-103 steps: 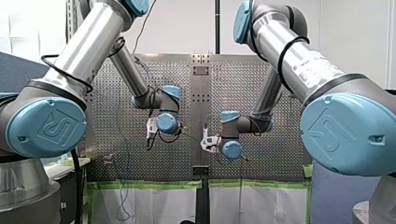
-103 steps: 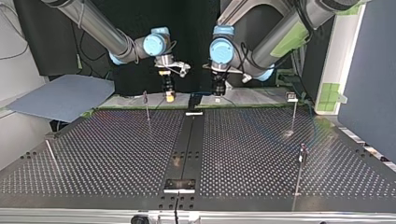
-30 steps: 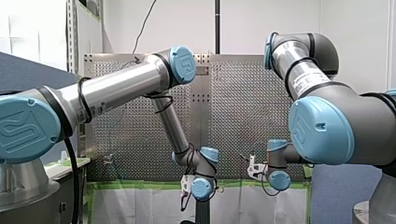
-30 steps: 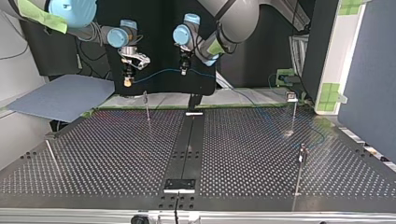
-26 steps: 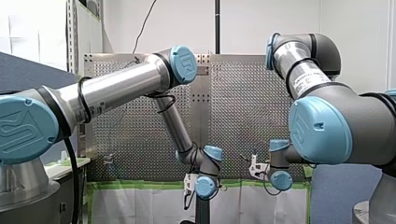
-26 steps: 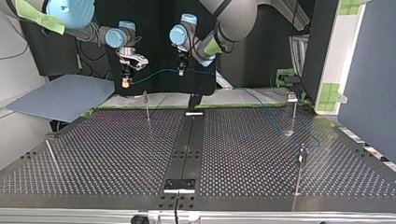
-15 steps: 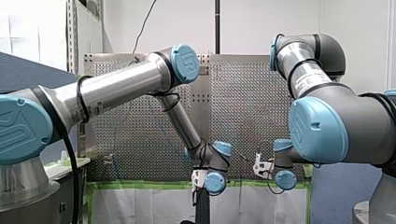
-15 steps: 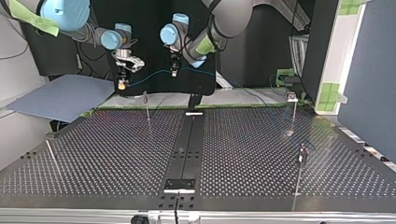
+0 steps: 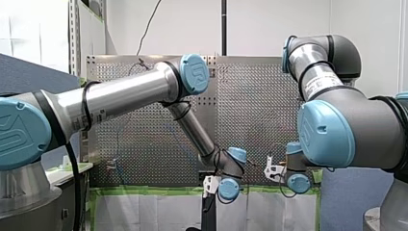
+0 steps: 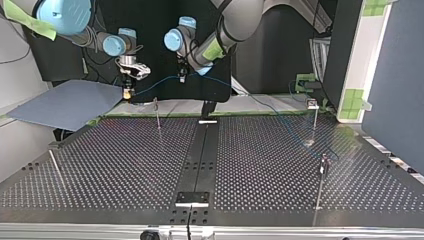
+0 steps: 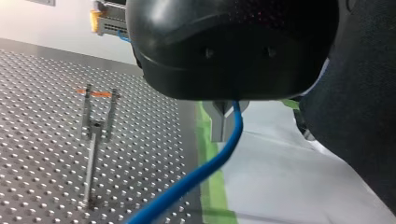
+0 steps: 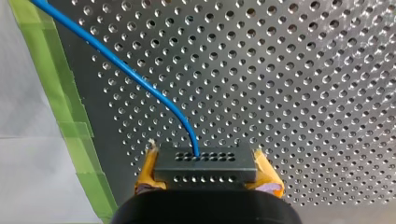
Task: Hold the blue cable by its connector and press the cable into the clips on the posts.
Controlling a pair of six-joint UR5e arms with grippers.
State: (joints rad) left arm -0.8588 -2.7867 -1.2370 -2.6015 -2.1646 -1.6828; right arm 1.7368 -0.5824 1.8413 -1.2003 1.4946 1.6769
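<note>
Top view, our right gripper [image 10: 128,93]: at the view's left, pointing down, hanging above the far edge of the perforated metal table [image 10: 125,165].
Black block connector [image 12: 205,173]: in the right wrist view it sits clamped between the yellow pads [image 12: 266,175], its long side lying across the jaws, with the cable leaving the middle of its face.
Thin blue cable [image 10: 155,81]: strung in the air between our two grippers, its long axis along the top view's left-right and rising a little toward our left gripper.
Slim metal post with a clip on top [image 10: 156,107]: stands under that span, between the grippers and nearer our right one; cable and clip are apart.
Our left gripper [image 10: 183,76]: just right of the post. The left wrist view shows its metal fingers [image 11: 220,122] drawn narrow, pinching the cable.
Cable beyond it: slopes down to the view's right toward two further posts [image 10: 314,117]; we cannot tell whether it is clipped there.
Coming move, as we judge it: both arms shift sideways together toward the top view's left.
</note>
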